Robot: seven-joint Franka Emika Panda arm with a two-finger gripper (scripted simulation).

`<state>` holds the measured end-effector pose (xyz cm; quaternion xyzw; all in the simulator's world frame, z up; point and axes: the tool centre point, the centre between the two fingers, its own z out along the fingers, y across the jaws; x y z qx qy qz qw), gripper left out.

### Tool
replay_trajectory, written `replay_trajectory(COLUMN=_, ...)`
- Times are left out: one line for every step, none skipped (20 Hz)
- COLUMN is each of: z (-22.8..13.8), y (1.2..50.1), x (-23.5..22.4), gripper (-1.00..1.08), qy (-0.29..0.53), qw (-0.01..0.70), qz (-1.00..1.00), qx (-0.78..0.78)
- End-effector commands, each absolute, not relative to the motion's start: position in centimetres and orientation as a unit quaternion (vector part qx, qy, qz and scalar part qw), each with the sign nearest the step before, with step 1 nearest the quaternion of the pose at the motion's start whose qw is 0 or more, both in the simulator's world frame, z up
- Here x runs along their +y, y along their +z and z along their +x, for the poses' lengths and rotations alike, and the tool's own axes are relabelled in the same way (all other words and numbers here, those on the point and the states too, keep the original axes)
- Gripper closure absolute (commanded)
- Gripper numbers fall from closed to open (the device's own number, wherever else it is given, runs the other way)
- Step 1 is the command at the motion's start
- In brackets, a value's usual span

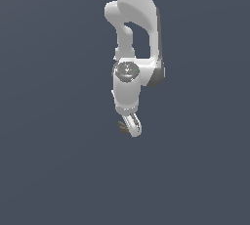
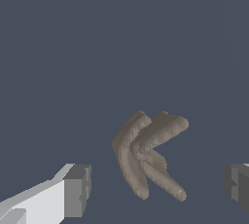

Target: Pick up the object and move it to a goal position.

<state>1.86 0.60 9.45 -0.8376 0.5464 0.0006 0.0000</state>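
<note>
Brown and forked, the object (image 2: 148, 152) lies on the dark grey floor (image 2: 97, 47) between the claw's (image 2: 155, 189) spread fingertips (image 2: 78, 189), untouched. Its V opens sideways toward one pad, so both prongs sit across the closing line.

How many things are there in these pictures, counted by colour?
Brown: 1, the forked object
White: 1, the robot arm with its gripper
Total: 2
</note>
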Motion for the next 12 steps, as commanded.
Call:
replay_trajectory(z=1.9, y=9.3, x=0.6, gripper=-0.92, qy=0.0, qw=0.0, qz=-0.832, qx=0.555)
replay_trajectory(z=1.9, y=9.3, x=0.7, gripper=-0.92, qy=0.0, qw=0.0, qz=-0.83, qx=0.557)
replay_trajectory(z=1.9, y=9.3, x=0.7, gripper=-0.92, qy=0.0, qw=0.0, qz=-0.829, qx=0.559)
replay_trajectory(z=1.9, y=9.3, x=0.7, gripper=-0.92, qy=0.0, qw=0.0, qz=-0.829, qx=0.559)
replay_trajectory(z=1.9, y=9.3, x=0.7, gripper=-0.92, qy=0.0, qw=0.0, qz=-0.829, qx=0.56)
replay_trajectory(z=1.9, y=9.3, x=0.7, gripper=-0.92, qy=0.0, qw=0.0, qz=-0.83, qx=0.558)
replay_trajectory(z=1.9, y=9.3, x=0.7, gripper=-0.92, qy=0.0, qw=0.0, qz=-0.83, qx=0.558)
replay_trajectory(z=1.9, y=9.1, x=0.7, gripper=-0.92, qy=0.0, qw=0.0, qz=-0.83, qx=0.558)
replay_trajectory(z=1.9, y=8.9, x=0.7, gripper=-0.92, qy=0.0, qw=0.0, qz=-0.83, qx=0.558)
replay_trajectory(z=1.9, y=8.7, x=0.7, gripper=-0.92, qy=0.0, qw=0.0, qz=-0.83, qx=0.558)
replay_trajectory(z=1.9, y=8.3, x=0.7, gripper=-0.92, qy=0.0, qw=0.0, qz=-0.83, qx=0.558)
replay_trajectory(z=1.9, y=7.9, x=0.7, gripper=-0.92, qy=0.0, qw=0.0, qz=-0.83, qx=0.558)
